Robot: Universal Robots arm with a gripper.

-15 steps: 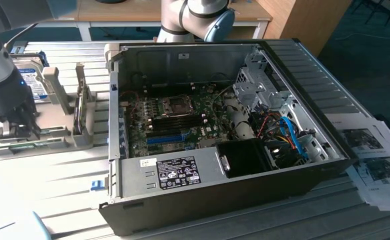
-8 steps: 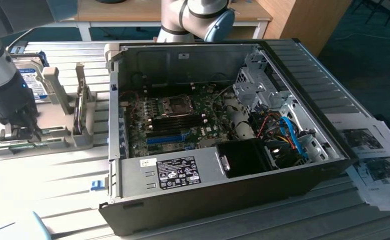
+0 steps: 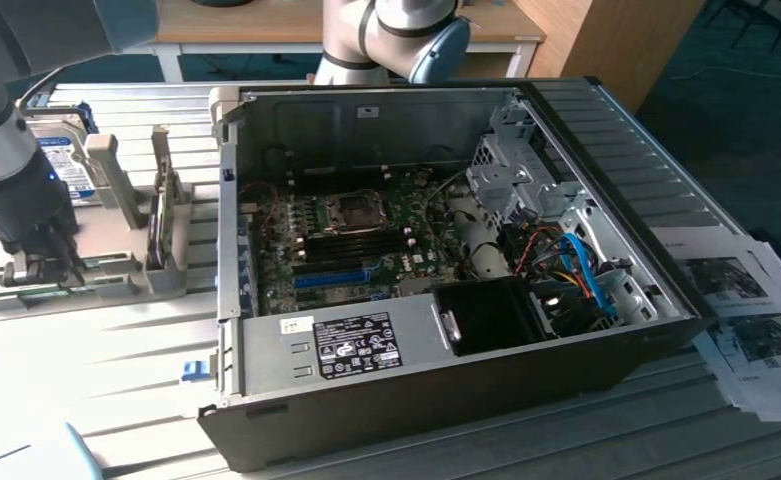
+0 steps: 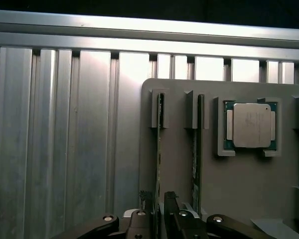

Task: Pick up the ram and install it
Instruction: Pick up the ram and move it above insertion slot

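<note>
The ram (image 4: 159,144) is a thin green stick standing on edge in a slot of the grey holder (image 4: 239,184). A second stick (image 4: 195,149) stands in the slot beside it. My gripper (image 4: 159,211) is directly over the first stick, open, with one finger on each side of its upper edge and a narrow gap. The stick still sits in its slot. In the exterior view the gripper (image 3: 41,268) is low over the holder (image 3: 110,270) at that view's left. The open computer case (image 3: 430,330) lies to its right, its motherboard (image 3: 350,240) exposed.
A processor chip (image 4: 250,124) rests in a recess of the holder. A silver hard drive (image 3: 63,160) with a blue label stands behind the holder. Printed papers (image 3: 750,320) lie at the exterior view's right. The ribbed metal table (image 4: 65,149) runs under everything.
</note>
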